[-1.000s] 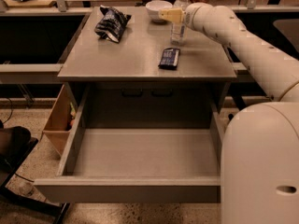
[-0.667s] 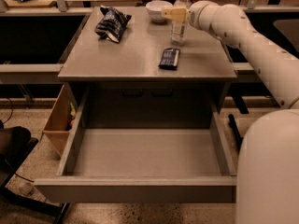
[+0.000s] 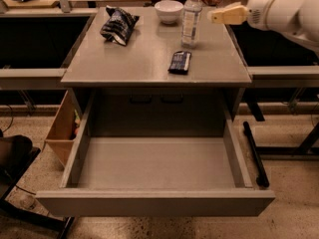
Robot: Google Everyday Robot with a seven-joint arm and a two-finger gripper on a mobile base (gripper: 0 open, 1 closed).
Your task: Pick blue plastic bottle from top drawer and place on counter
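Clear plastic, the blue plastic bottle (image 3: 191,15) stands upright at the tabletop's (image 3: 144,66) 1 o'clock, just beside the white bowl (image 3: 168,10). At its 3 o'clock the gripper (image 3: 227,16) hangs apart, holding nothing; how wide, I cannot tell. Best retreat straight toward 3 o'clock, brushing nothing.

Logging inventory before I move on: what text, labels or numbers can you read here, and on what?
None legible.
Label on blue plastic bottle: too blurred.
Print on crumpled snack bag: blurred.
Print on dark packet: blurred.
No marking on end effector, right of the bottle.
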